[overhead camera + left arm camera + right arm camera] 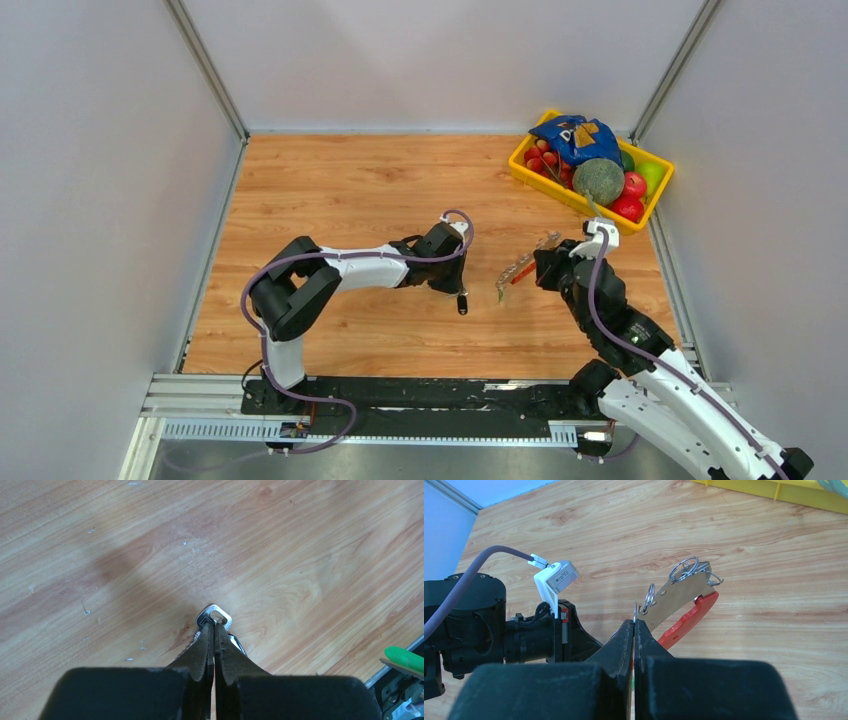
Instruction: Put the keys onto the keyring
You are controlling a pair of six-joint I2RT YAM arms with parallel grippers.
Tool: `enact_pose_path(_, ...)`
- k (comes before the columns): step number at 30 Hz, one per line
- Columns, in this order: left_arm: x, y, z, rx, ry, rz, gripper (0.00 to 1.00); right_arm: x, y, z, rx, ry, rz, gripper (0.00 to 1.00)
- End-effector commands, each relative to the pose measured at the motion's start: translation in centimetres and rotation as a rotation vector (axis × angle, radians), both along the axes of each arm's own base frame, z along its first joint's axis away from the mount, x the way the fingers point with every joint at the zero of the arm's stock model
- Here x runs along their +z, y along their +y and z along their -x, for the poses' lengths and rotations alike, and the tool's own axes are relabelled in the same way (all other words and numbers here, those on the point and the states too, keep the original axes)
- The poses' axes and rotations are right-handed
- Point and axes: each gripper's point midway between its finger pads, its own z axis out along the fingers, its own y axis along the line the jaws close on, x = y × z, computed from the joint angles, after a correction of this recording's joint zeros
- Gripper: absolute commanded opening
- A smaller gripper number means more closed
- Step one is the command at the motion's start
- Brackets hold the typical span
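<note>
My left gripper (457, 284) is shut on a small key (462, 301) and holds it just above the wooden table. In the left wrist view the key's silver end with a hole (217, 615) sticks out past the closed fingertips of the gripper (214, 626). My right gripper (541, 270) is shut on a thin silver ring (636, 611) of the keyring. Its strap (676, 594) carries several rings, a red strip (687, 622) and a green tip (500, 293). The strap hangs in the air to the right of the key. The blue-headed key is not in view.
A yellow basket (521, 170) of fruit with a blue bag stands at the back right; its wall shows in the right wrist view (774, 488). The left arm's wrist (499, 630) sits close to the left of my right gripper. The green tip also shows in the left wrist view (403, 658).
</note>
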Motion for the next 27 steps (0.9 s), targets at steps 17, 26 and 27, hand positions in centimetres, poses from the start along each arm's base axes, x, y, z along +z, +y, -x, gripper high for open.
enact_pose_path(17, 11.6, 0.7, 1.9, -0.163, -0.218, 0.077, 0.0, 5.1, 2.3, 1.6, 0.215, -0.115, -0.001, 0.0)
enact_pose_path(26, 16.6, 3.4, 3.5, -0.241, -0.397, 0.023, 0.0, 8.1, 4.6, 3.6, 0.451, -0.143, 0.111, 0.0)
enact_pose_path(27, 17.5, 3.6, 3.9, -0.247, -0.419, 0.034, 0.0, 8.3, 4.9, 3.8, 0.48, -0.14, 0.121, 0.0)
